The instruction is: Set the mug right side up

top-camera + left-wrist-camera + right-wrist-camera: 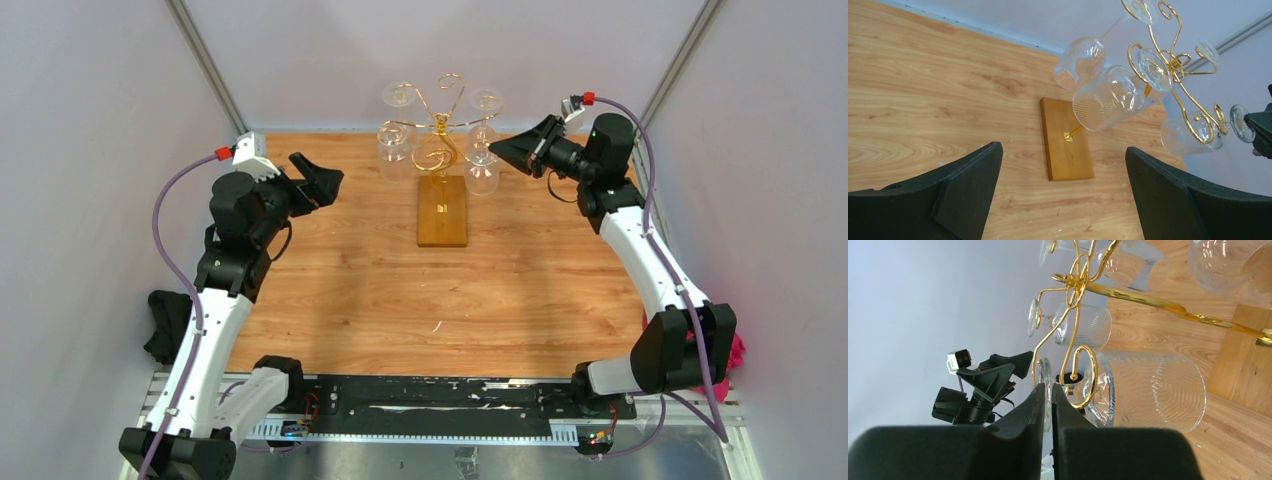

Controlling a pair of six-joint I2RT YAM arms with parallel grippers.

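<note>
No mug shows in any view. A gold wire rack (440,130) on a wooden base (443,210) stands at the back middle, with several clear stemmed glasses hanging bowl-down. My right gripper (497,148) (1047,387) is shut on the round foot (1046,371) of the ribbed glass (1148,390) at the rack's right side. That glass (482,168) still hangs in its gold hook. My left gripper (320,180) (1063,150) is held open above the table, left of the rack, with nothing between its fingers.
The other glasses (394,150) (400,95) (487,100) hang close around the rack's stem. A black cloth (165,325) lies off the table's left edge and a pink object (735,350) off its right edge. White walls close in on three sides.
</note>
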